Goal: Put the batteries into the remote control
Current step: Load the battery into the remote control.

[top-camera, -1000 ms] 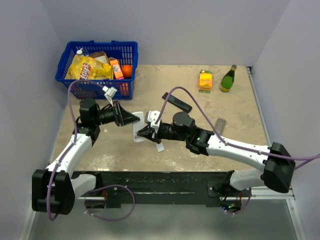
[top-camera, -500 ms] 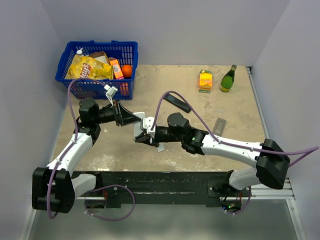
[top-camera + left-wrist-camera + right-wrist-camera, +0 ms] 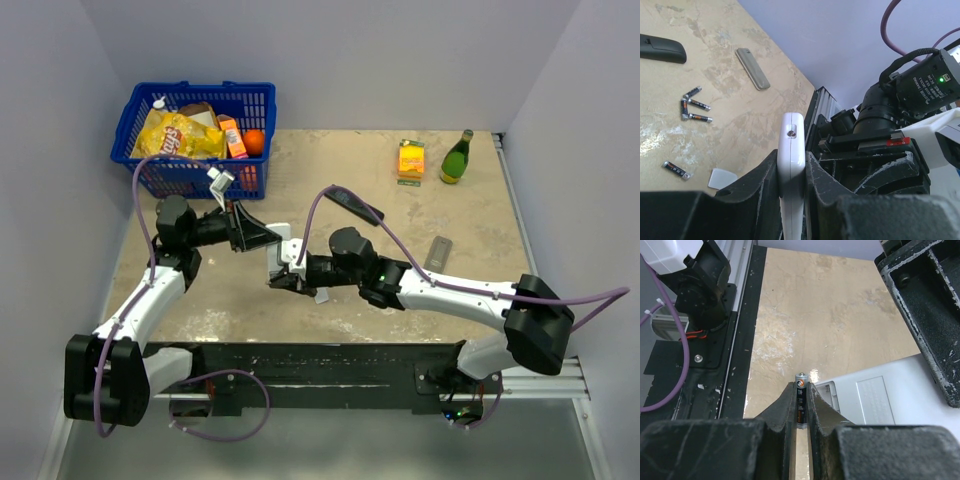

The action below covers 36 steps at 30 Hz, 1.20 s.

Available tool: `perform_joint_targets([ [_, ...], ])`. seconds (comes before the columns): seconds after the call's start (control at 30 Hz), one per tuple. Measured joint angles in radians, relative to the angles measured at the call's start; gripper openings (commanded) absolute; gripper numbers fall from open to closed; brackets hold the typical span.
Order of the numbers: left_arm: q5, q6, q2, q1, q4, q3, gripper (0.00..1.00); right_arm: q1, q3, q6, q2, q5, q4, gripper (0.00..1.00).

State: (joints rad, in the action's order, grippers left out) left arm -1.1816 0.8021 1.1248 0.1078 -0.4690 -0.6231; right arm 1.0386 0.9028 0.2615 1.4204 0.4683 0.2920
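Right gripper (image 3: 801, 392) pinches one battery (image 3: 800, 385) just beside the white remote control (image 3: 880, 400).
Left gripper (image 3: 791, 162) clamps that remote on edge over the tabletop (image 3: 740, 120); its open bay (image 3: 826, 389) sits just beside the battery's tip, nearly touching. The battery's long axis runs out along the fingers, so I'd say it needs tipping into the bay. Spare batteries (image 3: 692, 106) lie loose on the tabletop, all but one close together.

Both arms reach inward, left pincer (image 3: 271, 238) and right pincer (image 3: 281, 281) clamped shut, tips close together.
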Motion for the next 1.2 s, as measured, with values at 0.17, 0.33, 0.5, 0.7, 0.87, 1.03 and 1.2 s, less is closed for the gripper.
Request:
perform_joint_targets([
  [0.17, -0.003, 0.0, 0.002, 0.0, -0.009, 0.006, 0.0, 0.001, 0.002, 0.017, 0.0, 0.0, -0.01, 0.0],
  [0.33, -0.014, 0.0, 0.012, 0.003, -0.007, 0.016, 0.0, 0.001, 0.015, 0.038, 0.0, -0.002, -0.032, 0.0],
  [0.5, -0.022, -0.001, 0.013, 0.011, -0.003, 0.016, 0.0, 0.001, 0.019, 0.056, 0.0, -0.004, -0.047, 0.0],
  [0.7, -0.027, -0.001, 0.013, 0.011, -0.001, 0.016, 0.0, 0.001, 0.019, 0.069, 0.0, -0.004, -0.056, 0.0],
  [0.87, -0.031, -0.001, 0.013, 0.011, 0.001, 0.016, 0.0, 0.001, 0.031, 0.082, 0.002, -0.005, -0.09, 0.0],
  [1.03, -0.031, -0.006, 0.013, 0.011, 0.01, 0.016, 0.0, 0.001, 0.036, 0.096, 0.006, -0.005, -0.109, 0.0],
  [1.2, -0.029, -0.017, 0.013, 0.011, 0.023, 0.016, 0.0, 0.001, 0.054, 0.108, 0.013, -0.006, -0.142, 0.0],
])
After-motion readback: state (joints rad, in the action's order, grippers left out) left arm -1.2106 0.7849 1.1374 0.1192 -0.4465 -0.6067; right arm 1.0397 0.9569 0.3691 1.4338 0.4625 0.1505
